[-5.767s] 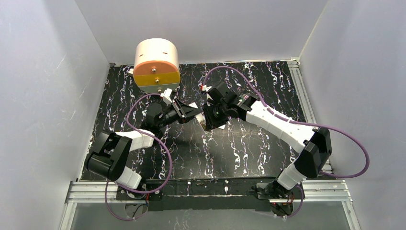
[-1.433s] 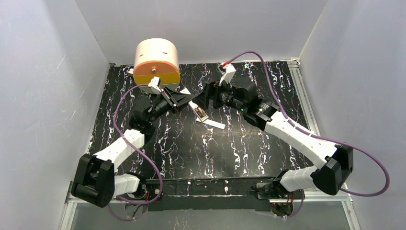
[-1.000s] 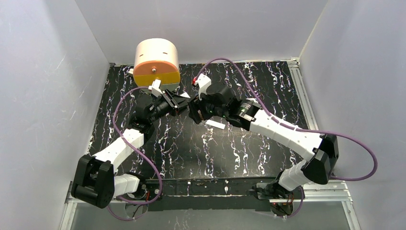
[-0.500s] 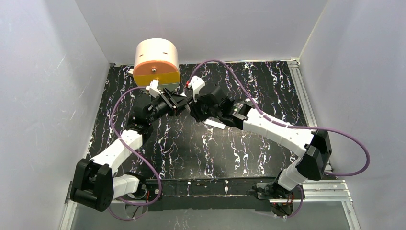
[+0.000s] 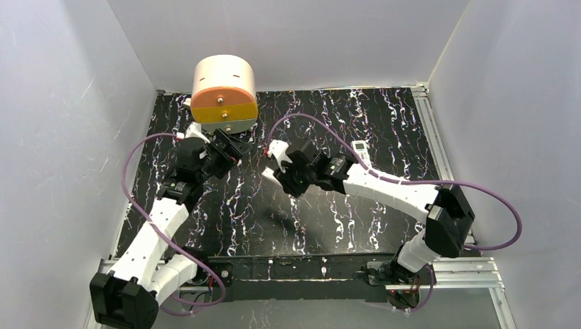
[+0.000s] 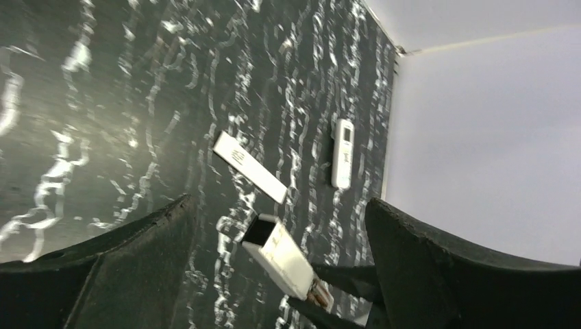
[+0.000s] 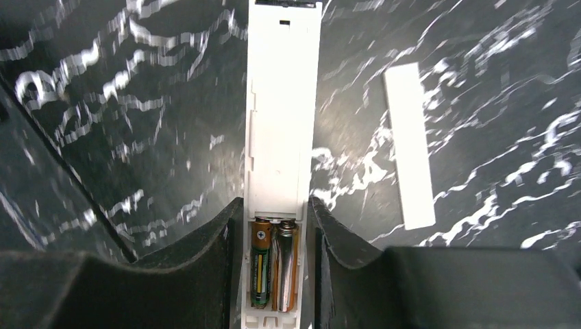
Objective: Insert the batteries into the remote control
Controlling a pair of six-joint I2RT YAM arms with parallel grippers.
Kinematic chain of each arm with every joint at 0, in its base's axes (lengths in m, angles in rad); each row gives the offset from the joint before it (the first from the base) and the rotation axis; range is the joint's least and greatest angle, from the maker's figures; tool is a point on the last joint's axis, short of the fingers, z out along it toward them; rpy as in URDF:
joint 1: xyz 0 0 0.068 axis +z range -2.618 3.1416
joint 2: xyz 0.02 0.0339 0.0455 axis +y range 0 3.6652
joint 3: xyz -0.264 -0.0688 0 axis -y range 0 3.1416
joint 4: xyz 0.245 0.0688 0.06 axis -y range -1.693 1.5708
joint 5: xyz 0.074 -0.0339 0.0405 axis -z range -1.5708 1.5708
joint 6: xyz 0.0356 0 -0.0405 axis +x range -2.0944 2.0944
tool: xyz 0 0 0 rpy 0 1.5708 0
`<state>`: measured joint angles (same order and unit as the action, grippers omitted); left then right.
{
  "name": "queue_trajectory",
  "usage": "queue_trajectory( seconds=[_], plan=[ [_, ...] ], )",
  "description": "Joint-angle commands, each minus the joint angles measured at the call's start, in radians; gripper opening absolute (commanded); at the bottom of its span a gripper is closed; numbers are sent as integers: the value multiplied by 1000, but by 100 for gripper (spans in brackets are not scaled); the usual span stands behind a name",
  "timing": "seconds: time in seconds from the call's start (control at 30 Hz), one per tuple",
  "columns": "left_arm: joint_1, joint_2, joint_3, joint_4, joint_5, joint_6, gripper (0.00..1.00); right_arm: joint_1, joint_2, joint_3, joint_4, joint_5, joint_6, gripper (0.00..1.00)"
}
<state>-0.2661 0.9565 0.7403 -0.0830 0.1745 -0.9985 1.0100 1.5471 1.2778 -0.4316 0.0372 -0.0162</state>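
Black marbled table [image 5: 260,223], white veins. On it: round peach drum [image 5: 223,94] w/ orange front, far-left corner. Small remote [image 5: 361,152] w/ display, face up, far right. Flat white bar [image 7: 409,145] nr mid, well apart from remote.

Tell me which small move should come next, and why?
Probably the right hand should lower the remote control to the table and let go of it: both batteries already lie in the open compartment of the remote control that the right hand grips.
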Motion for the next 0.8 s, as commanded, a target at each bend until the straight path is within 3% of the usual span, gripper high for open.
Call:
queue_trajectory(
  seconds=[0.0,0.23,0.6,0.67,0.77],
  plan=[
    [10,-40,113,-253,-233,178,89,3,-4,-62,-23,-123,-137,13],
    [19,-61,147,-337,-319,247,88,21,118,-74,-47,-134,-239,11],
    [21,-65,130,-323,-278,258,88,65,272,-53,-68,-79,-269,9],
    [21,-66,126,-318,-279,261,88,67,272,-65,-71,-78,-276,18],
    [21,-60,124,-312,-275,261,88,73,287,-53,-109,-100,-282,41]
  ],
)
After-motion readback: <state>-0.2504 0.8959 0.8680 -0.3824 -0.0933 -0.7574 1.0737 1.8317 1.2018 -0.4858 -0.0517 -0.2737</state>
